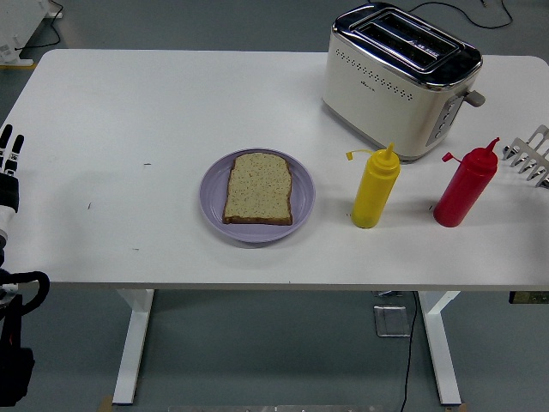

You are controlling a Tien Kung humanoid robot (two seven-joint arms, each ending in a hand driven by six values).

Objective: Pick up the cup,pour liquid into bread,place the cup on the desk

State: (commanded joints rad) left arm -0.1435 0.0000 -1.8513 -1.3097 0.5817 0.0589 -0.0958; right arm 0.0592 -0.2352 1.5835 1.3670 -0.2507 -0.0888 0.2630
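A slice of bread [258, 188] lies flat on a purple plate [214, 202] near the middle of the white table. To its right stand a yellow squeeze bottle [375, 189] and a red squeeze bottle [465, 186], both upright with caps flipped open. No cup shows in the view. My left hand [9, 159] rests at the left edge with fingers straight, holding nothing. A silver rack with curved prongs stands at the right edge, a little right of the red bottle and apart from it.
A cream and chrome toaster [399, 77] stands at the back right, behind the two bottles. The table's near edge [274, 285] runs along the lower third of the picture.
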